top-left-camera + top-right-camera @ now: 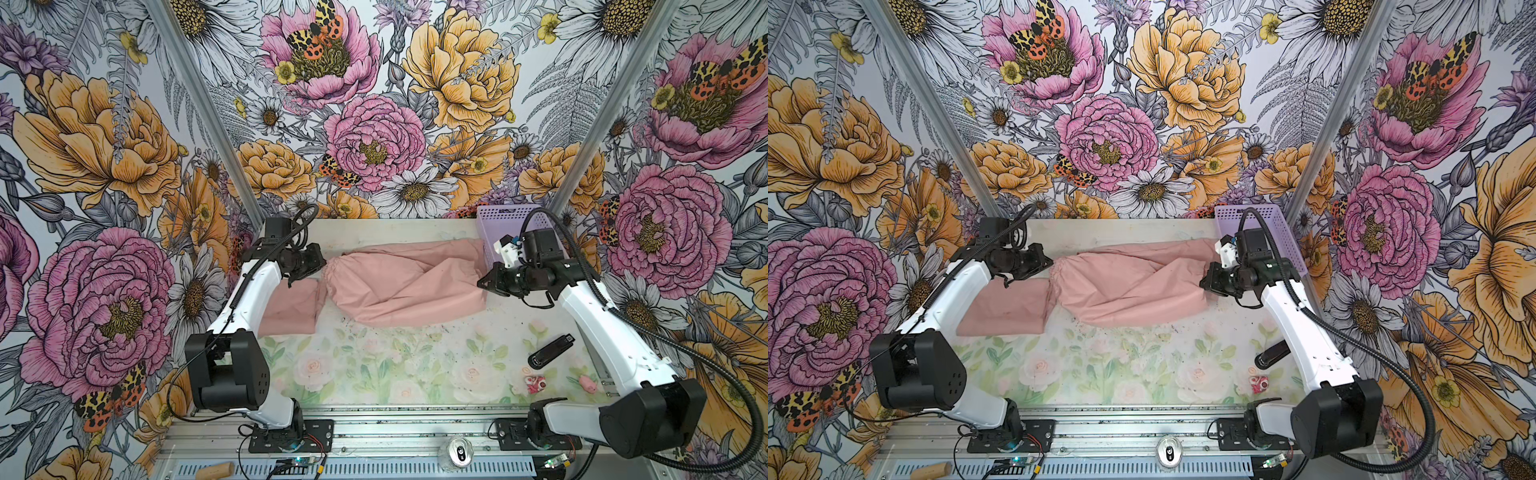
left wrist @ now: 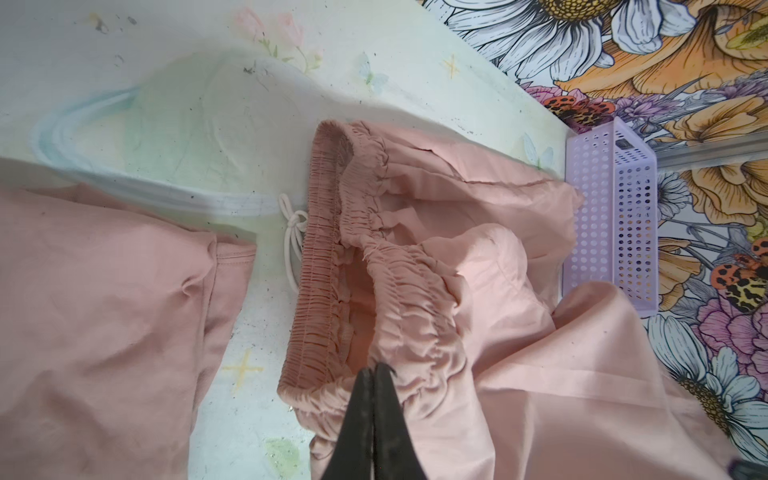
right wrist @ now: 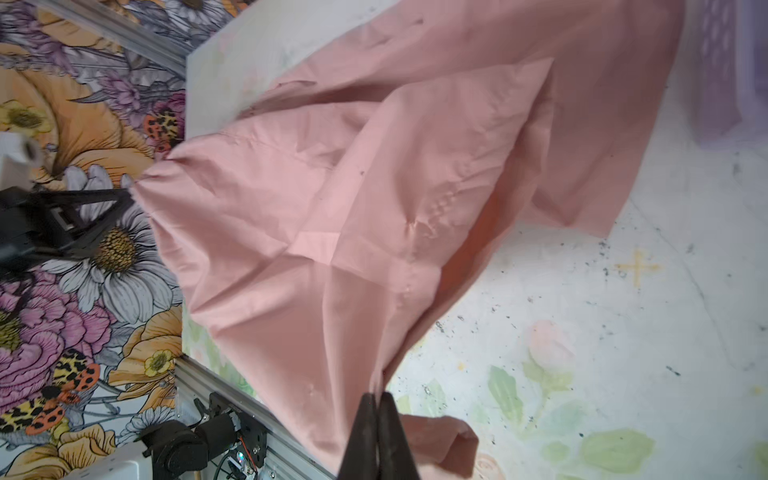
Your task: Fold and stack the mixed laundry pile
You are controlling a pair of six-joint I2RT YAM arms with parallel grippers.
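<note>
Two pink garments: shorts (image 1: 407,282), clamped at waistband (image 2: 324,249) by left pincer (image 2: 376,368) and at leg end by right pincer (image 3: 378,395); folded garment (image 1: 291,307) just beside left pincer.

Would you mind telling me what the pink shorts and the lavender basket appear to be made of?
The shorts look like thin woven cloth, perhaps cotton or a blend. The finish is matte with a faint sheen, and the cloth holds sharp creases and puckers finely at the waistband. The basket looks like rigid, smooth moulded plastic, with straight walls and even rows of holes.
</note>
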